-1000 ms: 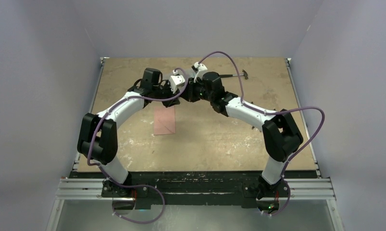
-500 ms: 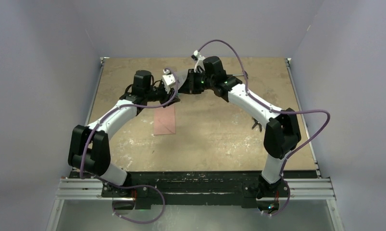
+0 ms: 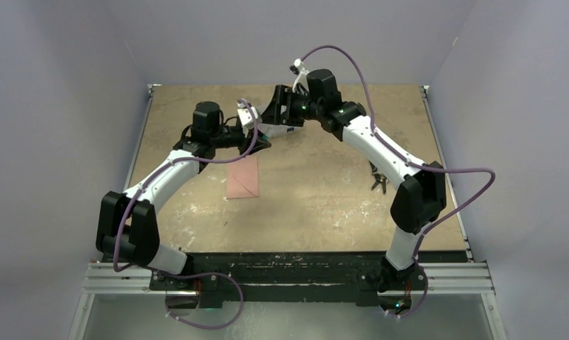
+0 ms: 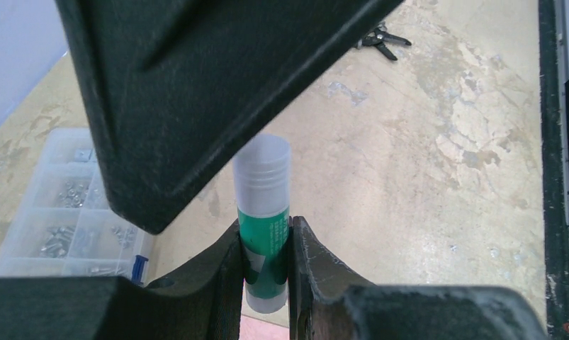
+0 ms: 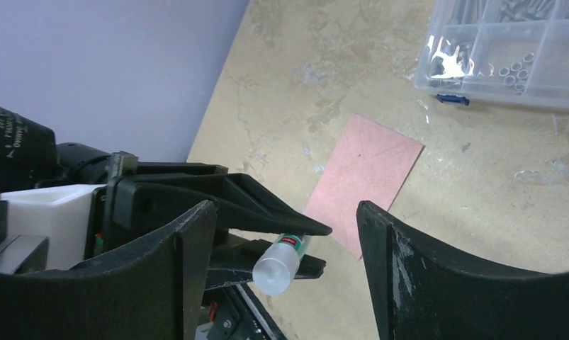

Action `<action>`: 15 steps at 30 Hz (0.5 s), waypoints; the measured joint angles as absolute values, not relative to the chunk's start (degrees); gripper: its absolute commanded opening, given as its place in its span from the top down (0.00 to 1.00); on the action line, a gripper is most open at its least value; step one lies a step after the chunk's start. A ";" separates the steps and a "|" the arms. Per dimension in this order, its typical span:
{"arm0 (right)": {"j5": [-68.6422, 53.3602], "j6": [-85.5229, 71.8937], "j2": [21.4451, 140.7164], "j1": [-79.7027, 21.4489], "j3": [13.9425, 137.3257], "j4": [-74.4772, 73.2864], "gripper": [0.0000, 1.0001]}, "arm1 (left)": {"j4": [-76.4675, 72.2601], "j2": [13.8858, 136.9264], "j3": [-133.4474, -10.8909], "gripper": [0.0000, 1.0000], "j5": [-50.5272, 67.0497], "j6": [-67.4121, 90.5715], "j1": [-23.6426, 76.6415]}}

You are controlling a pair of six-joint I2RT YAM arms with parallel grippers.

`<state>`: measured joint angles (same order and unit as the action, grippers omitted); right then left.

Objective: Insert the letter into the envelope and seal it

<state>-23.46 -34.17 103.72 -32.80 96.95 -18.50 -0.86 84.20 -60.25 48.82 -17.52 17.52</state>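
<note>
Paper comes first from the bases: the envelope [image 3: 242,177], one only, lies flat on the table [image 3: 324,205] with its diagonal seams up, ahead of the left arm. Level with it on the right, beside the right arm, lies one dark hand tool [image 3: 378,180]. Farther out, the left gripper [image 4: 266,230] is clamped on one glue stick [image 4: 263,177], green-labelled with a clear cap, held above the table with the cap pointing away from the wrist. The right gripper [image 5: 285,207] faces it with fingers spread wide and the capped end in the gap between them; whether a finger touches it I cannot tell. Near the envelope stands one clear compartment box [image 5: 501,98] with a blue latch; its cells hold small metal screws, nuts and washers. Against half a second ago, the envelope has not moved, the left elbow has swung outward, the right arm has stretched farther toward the back edge, and more of the hand tool shows.
</note>
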 measured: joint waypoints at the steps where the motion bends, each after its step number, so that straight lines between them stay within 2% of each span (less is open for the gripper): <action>1: -23.38 -34.46 103.35 -32.71 96.84 -18.28 0.25 | -0.99 84.23 -60.25 1.00 49.21 -17.17 17.52; 8: -17.26 -36.67 96.62 -32.64 91.07 -17.63 0.26 | -2.22 85.19 -60.12 0.93 47.81 -13.67 17.52; 15: -6.42 -40.64 90.63 -31.70 81.49 -18.61 0.28 | 1.08 88.77 -60.31 0.88 34.48 -8.62 18.35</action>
